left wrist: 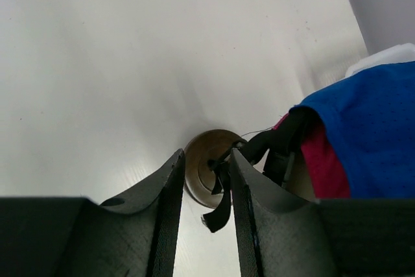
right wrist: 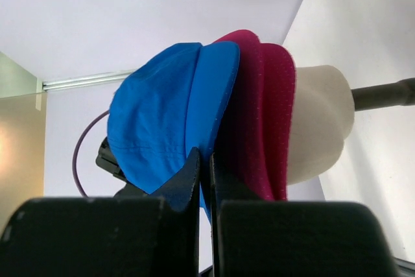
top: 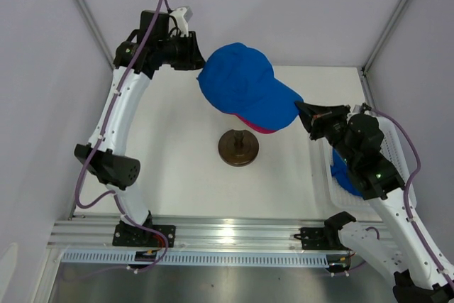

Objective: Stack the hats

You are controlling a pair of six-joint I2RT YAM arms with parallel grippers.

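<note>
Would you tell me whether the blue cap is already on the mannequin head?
On: the blue cap covers the pink cap on the mannequin head.

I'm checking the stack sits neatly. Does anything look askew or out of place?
The blue cap sits on the pink cap over the mannequin head, the right gripper gripping it. Another blue cap lies apart, in the white bin on the right.

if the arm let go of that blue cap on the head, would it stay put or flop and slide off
Probably floppy: the blue cap drapes softly over the pink cap and mannequin head. Its brim, pinched by the right gripper, looks stiffer and holds its curve. Being thin fabric, it is likely light, so a nudge might slide it, or tip the head on its round stand.
</note>
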